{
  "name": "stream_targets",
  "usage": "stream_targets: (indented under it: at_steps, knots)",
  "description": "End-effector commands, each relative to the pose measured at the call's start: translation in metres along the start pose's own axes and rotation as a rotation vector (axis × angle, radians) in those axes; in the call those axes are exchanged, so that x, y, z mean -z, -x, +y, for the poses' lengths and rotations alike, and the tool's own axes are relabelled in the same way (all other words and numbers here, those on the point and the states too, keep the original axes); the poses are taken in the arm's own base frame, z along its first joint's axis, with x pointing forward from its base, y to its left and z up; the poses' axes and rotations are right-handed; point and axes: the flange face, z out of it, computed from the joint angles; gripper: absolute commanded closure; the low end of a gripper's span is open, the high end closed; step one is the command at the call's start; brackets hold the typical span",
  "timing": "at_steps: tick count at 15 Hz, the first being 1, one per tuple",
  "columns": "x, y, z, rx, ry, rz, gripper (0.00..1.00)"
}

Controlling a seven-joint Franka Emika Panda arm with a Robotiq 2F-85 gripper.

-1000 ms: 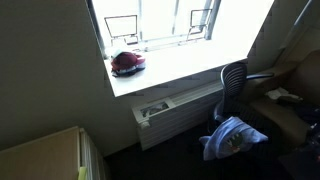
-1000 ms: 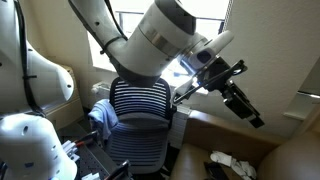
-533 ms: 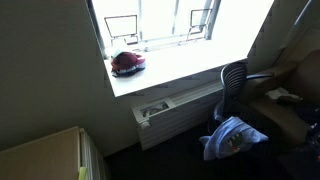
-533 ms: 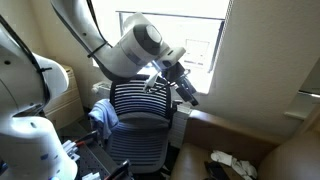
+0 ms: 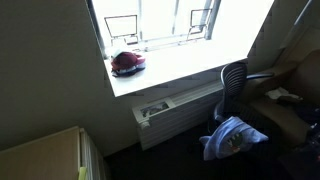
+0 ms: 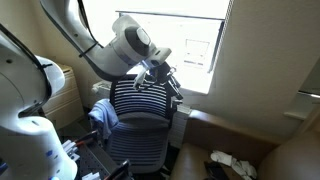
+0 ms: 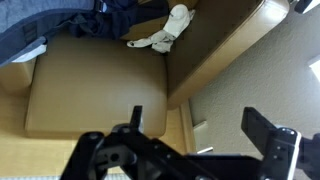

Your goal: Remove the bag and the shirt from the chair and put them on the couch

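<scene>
The black chair (image 6: 140, 112) (image 5: 235, 82) stands by the window. The blue shirt (image 6: 100, 116) (image 5: 230, 136) is draped over its armrest. My gripper (image 6: 166, 82) hovers open just above the chair's backrest and holds nothing. In the wrist view the gripper (image 7: 195, 115) is open and empty, facing the tan couch (image 7: 90, 90). A dark fabric bundle (image 7: 60, 20), perhaps the bag, lies at the couch's top left. A white cloth (image 7: 165, 30) lies beside it. In both exterior views the couch (image 6: 255, 140) (image 5: 285, 110) sits beside the chair.
A white window ledge (image 5: 180, 72) carries a red and dark object (image 5: 127, 63). A radiator unit (image 5: 175, 105) runs under the ledge. The robot's white arm (image 6: 60, 40) and base (image 6: 25, 140) fill the near side. A pale cabinet (image 5: 45, 155) stands in the corner.
The arm has swung back, and the jaws have spread wide. The shirt has not moved.
</scene>
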Motion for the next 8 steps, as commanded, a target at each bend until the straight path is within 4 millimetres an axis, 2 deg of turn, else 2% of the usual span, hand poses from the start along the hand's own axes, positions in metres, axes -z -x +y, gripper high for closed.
stream_targets:
  at_steps: [1, 2, 5, 7, 8]
  knots:
    - [-0.013, 0.027, -0.014, -0.003, -0.061, -0.108, 0.0]
    - [-0.011, 0.041, -0.028, 0.025, -0.106, -0.139, 0.0]
    - [0.011, 0.094, -0.079, 0.134, -0.224, -0.202, 0.0]
    - [0.024, 0.124, -0.101, 0.233, -0.292, -0.245, 0.0]
    - [0.018, 0.106, -0.089, 0.183, -0.23, -0.2, 0.0]
